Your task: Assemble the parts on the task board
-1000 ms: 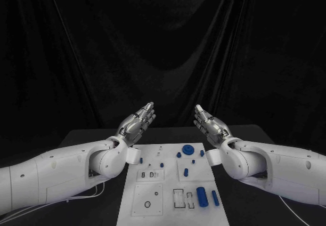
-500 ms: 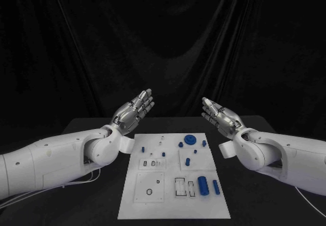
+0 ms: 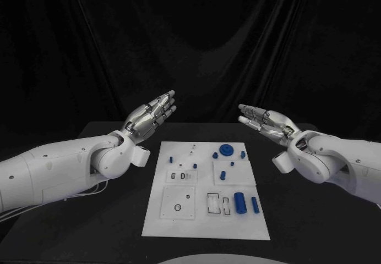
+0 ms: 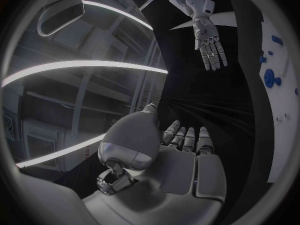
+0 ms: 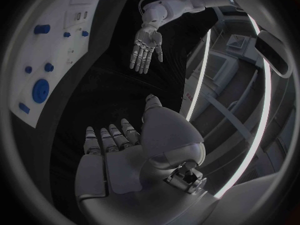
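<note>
The white task board (image 3: 181, 223) lies in the middle of the black table. On it sit small blue parts: a round disc (image 3: 227, 149) at the far end, short pegs (image 3: 169, 159) and two long cylinders (image 3: 239, 202) nearer me. My left hand (image 3: 151, 117) is raised above the table, left of the board's far end, fingers straight and apart, holding nothing. My right hand (image 3: 266, 121) hovers to the right of the board's far end, fingers spread, palm empty. In the left wrist view the right hand (image 4: 209, 41) appears beside the board (image 4: 284, 90). In the right wrist view the left hand (image 5: 145, 47) appears by the board (image 5: 59, 50).
The black table (image 3: 119, 220) extends on both sides of the board. A black curtain hangs behind the table. The board has rectangular recesses (image 3: 213, 203) and a small ring (image 3: 178, 207) in its near half.
Both hands have moved apart, the left to the left and the right to the right and lower. The head camera has shifted, so the board appears further up in the picture.
</note>
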Controlling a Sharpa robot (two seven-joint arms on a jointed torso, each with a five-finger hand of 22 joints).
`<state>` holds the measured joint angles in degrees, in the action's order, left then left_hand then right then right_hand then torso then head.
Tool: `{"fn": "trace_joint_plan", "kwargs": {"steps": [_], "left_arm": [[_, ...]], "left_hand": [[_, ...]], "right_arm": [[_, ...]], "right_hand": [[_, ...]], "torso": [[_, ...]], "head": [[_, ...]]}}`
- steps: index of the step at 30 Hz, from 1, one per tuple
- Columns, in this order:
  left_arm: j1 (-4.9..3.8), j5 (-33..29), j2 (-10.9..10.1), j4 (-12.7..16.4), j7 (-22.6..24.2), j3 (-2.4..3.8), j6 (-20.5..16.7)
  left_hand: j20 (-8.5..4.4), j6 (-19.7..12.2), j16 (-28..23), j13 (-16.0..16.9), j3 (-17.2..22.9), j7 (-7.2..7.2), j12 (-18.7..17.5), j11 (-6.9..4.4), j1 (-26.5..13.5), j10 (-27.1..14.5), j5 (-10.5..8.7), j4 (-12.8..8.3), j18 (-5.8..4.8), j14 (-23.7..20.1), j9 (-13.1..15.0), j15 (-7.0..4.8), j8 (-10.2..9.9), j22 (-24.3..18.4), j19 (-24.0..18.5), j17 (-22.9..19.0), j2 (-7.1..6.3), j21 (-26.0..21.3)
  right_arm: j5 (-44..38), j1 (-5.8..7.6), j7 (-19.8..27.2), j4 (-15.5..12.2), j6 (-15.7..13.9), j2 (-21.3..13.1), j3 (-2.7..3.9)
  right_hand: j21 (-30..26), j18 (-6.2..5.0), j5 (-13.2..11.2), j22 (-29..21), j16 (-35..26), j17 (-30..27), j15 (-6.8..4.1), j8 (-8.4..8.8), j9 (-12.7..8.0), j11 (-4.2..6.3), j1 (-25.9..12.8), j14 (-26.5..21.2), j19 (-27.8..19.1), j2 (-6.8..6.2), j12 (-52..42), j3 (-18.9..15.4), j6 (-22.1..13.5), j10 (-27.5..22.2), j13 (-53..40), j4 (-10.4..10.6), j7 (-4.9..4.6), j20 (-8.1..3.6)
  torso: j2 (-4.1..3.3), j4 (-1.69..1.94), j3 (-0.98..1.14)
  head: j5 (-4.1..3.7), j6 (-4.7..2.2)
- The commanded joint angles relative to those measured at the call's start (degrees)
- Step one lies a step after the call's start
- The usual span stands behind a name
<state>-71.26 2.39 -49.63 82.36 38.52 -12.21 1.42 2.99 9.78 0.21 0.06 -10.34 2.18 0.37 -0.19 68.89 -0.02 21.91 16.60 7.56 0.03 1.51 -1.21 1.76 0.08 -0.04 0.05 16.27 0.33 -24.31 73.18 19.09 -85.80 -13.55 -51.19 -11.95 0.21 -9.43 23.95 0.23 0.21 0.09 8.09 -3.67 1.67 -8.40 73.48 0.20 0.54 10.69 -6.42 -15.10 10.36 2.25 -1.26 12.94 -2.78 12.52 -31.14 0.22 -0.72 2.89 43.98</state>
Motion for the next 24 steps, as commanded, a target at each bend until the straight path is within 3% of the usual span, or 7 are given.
{"fn": "trace_joint_plan", "kwargs": {"steps": [1, 5, 8, 10, 13, 17, 24], "left_arm": [[-0.05, 4.9, -0.4, 0.0, 4.5, 0.06, -0.7], [-0.07, 5.9, -0.7, -0.1, 4.1, 0.06, -0.6], [-0.08, 6.2, -0.7, -0.3, 4.0, 0.06, -0.3], [-0.09, 6.3, -0.6, -0.4, 3.9, 0.06, -0.2], [-0.09, 6.5, -0.4, -0.6, 3.8, 0.06, 0.0], [-0.11, 6.5, -0.2, -0.8, 3.2, 0.06, 0.6], [-0.19, 6.6, -1.3, 0.0, 3.1, 0.06, 1.0]], "left_hand": [[0.43, 0.9, -0.2, -0.1, -0.4, 0.17, -0.4, 0.38, 1.5, 0.0, 1.4, 0.1, 0.52, 0.0, 0.1, 0.51, 0.4, -0.1, 0.0, -0.1, -0.05, -0.3], [0.57, 1.4, -0.2, -0.1, -0.4, 0.29, -0.4, 0.46, 2.4, 0.0, 2.43, 0.1, 0.57, 0.0, 0.1, 0.61, 0.4, -0.1, 0.0, -0.1, -0.04, -0.3], [0.65, 1.5, -0.2, -0.1, -0.4, 0.34, -0.4, 0.5, 2.7, 0.0, 2.66, 0.1, 0.6, 0.0, 0.1, 0.67, 0.5, -0.1, 0.0, -0.1, -0.01, -0.3], [0.72, 1.6, -0.2, -0.1, -0.4, 0.35, -0.4, 0.52, 2.8, 0.0, 2.79, 0.1, 0.61, 0.0, 0.1, 0.71, 0.5, -0.1, 0.0, -0.1, 0.0, -0.3], [0.89, 1.6, -0.2, -0.1, -0.3, 0.38, -0.4, 0.56, 3.1, 0.0, 3.02, 0.1, 0.66, 0.0, 0.1, 0.81, 0.4, -0.1, 0.0, -0.1, 0.04, -0.3], [1.15, 1.8, -0.2, -0.1, -0.3, 0.41, -0.4, 0.6, 3.6, 0.0, 3.46, 0.1, 0.79, 0.0, 0.1, 0.92, 0.4, -0.1, 0.0, -0.1, 0.06, -0.3], [1.49, 2.4, -0.2, -0.1, -0.1, 0.61, -0.4, 0.77, 4.6, 0.0, 4.27, 0.0, 1.07, 0.0, 0.2, 1.02, 0.5, -0.1, 0.0, -0.1, 0.09, -0.3]], "right_arm": [[-20.7, 1.47, -9.4, -0.3, 2.3, 0.0, 0.07], [-37.2, 3.67, -14.6, -0.2, 4.2, 0.8, 0.07], [-50.6, 5.48, -17.4, 0.2, 6.0, 2.0, 0.07], [-58.2, 6.39, -18.4, 0.5, 7.0, 2.8, 0.07], [-66.6, 7.17, -19.0, 1.1, 8.0, 4.2, 0.07], [-74.0, 7.66, -18.8, 1.9, 8.4, 5.9, 0.07], [-79.5, 7.4, -18.0, 3.6, 6.9, 8.7, 0.07]], "right_hand": [[1.2, 1.03, 1.4, 0.7, 0.6, 0.5, 1.41, -0.38, 0.2, -1.88, 4.6, 1.7, 1.2, -1.05, -2.1, 1.1, 1.5, 1.7, -0.3, -3.7, -0.17, 1.23], [7.6, -0.88, -4.8, 4.1, 2.1, 1.8, 0.66, -0.83, 0.4, -1.37, 7.9, 7.9, 12.4, -2.22, -2.6, 5.0, 4.5, 3.0, -0.4, -7.5, -1.18, 2.44], [14.9, -1.0, -6.0, 7.2, 9.0, 6.8, 0.43, -1.67, 0.9, -0.99, 9.0, 33.6, 30.5, -3.95, -6.7, 8.6, 9.0, 9.8, -1.2, -10.1, 0.03, 2.69], [16.2, -1.08, -6.1, 7.2, 10.8, 8.4, 0.06, -2.55, 1.2, -0.19, 9.2, 42.7, 38.9, -4.48, -7.3, 10.4, 13.9, 13.6, -1.4, -11.5, -0.12, 2.12], [19.5, -1.26, -7.7, 8.0, 16.7, 11.6, -2.93, -3.23, 1.6, 0.53, 9.3, 57.8, 53.7, -5.25, -10.1, 12.2, 20.5, 25.0, -2.3, -13.1, 0.52, -0.17], [21.8, -1.07, -8.8, 9.4, 19.2, 14.8, -4.94, -4.41, 2.3, 1.29, 9.3, 65.1, 60.3, -6.1, -10.1, 13.0, 28.8, 34.7, -2.8, -14.0, 0.1, -3.09], [30.5, -0.87, -8.8, 15.8, 31.7, 23.3, -7.56, -2.97, 2.3, 2.78, 9.5, 74.6, 68.1, -7.26, -7.4, 14.2, 31.6, 43.8, -2.9, -15.3, -0.42, -6.36]], "torso": [[-0.51, 0.43, -0.1], [-0.68, 0.54, -0.08], [-1.02, 0.89, -0.01], [-1.2, 1.04, 0.0], [-1.41, 1.1, -0.05], [-1.76, 1.34, -0.08], [-2.34, 1.8, -0.12]], "head": [[-0.19, 1.0], [-0.24, 1.91], [-0.57, 2.56], [-0.79, 2.67], [-0.94, 3.2], [-1.12, 4.07], [-1.51, 5.31]]}}
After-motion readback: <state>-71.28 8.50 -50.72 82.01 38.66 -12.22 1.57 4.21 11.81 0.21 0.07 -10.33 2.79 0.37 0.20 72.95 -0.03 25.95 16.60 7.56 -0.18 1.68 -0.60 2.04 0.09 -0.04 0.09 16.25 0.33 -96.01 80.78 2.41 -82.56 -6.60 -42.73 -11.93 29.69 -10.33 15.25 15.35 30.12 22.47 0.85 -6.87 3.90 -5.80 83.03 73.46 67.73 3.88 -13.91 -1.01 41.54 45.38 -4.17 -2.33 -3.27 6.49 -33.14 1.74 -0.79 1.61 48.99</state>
